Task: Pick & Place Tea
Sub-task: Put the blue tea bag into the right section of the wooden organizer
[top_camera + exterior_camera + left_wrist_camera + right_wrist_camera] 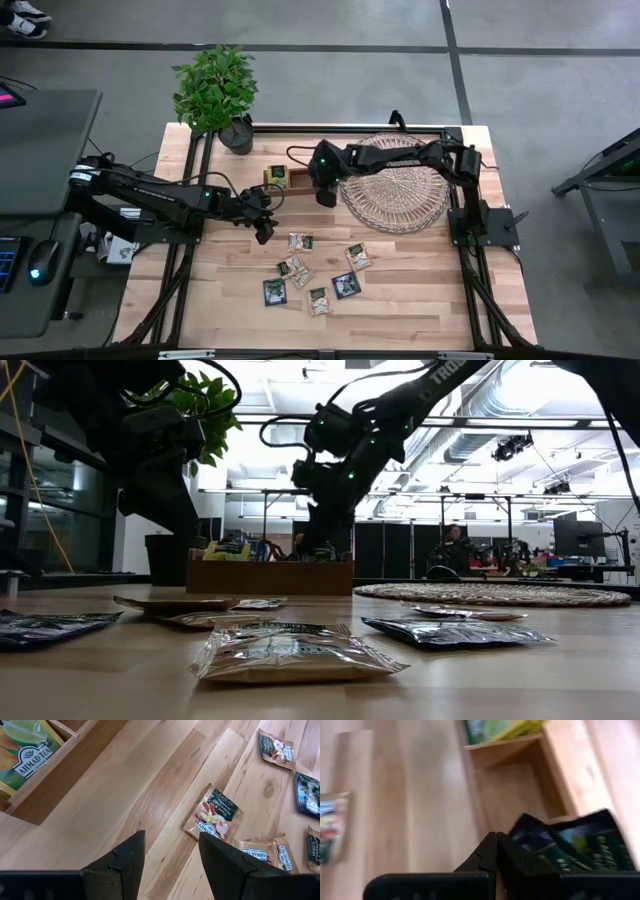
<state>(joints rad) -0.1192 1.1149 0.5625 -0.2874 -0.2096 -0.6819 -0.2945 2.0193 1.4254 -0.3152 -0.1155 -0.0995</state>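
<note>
The right gripper point(496, 851), clenched with a dark tea sachet between its fingers, hovers over the wooden box point(293, 178), while the left gripper point(167, 857) hangs released above loose sachets point(300, 241) on the table point(420, 300).

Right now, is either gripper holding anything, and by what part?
Right gripper: jaws shut, a dark sachet held at the fingertips. Left gripper: open, empty.
</note>
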